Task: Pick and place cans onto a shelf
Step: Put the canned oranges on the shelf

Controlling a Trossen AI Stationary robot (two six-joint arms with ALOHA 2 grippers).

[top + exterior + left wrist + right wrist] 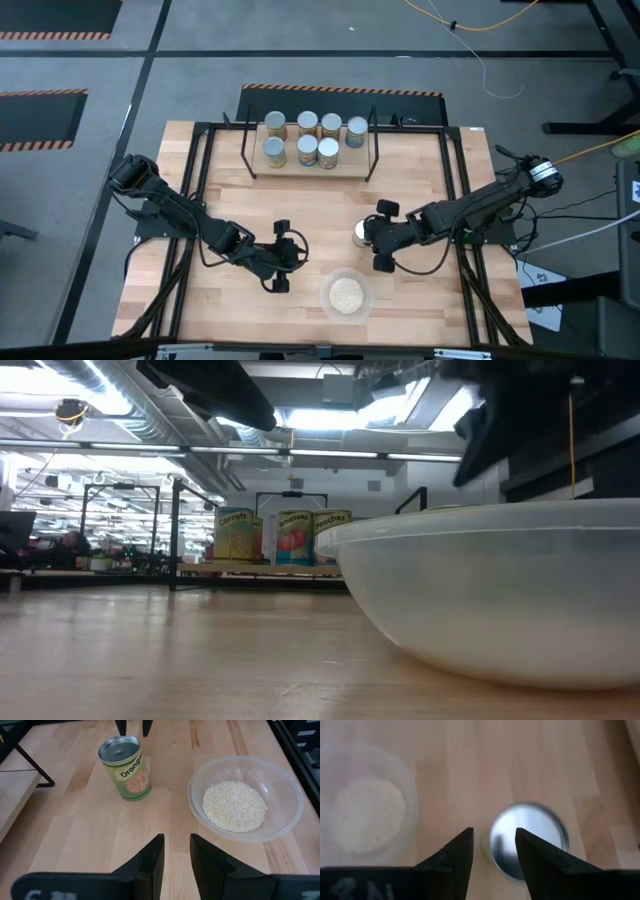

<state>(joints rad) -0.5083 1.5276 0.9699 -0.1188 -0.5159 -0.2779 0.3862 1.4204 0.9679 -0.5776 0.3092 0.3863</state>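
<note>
The last can (361, 232) is standing upright on the table (450, 300), its long axis vertical, silver top facing up, label reading "Oranges" toward the left wrist camera. 7 cans (305, 139) are already sitting on the shelf (310, 168) at the far side. The right gripper (383, 236) is hovering directly over this can, fingers spread with nothing between them, so it is far nearer. The left gripper (280, 256) is waiting well to the can's left, fingers narrowly parted and holding nothing. The bowl of grains (347, 295) is lying just beside the can.
</note>
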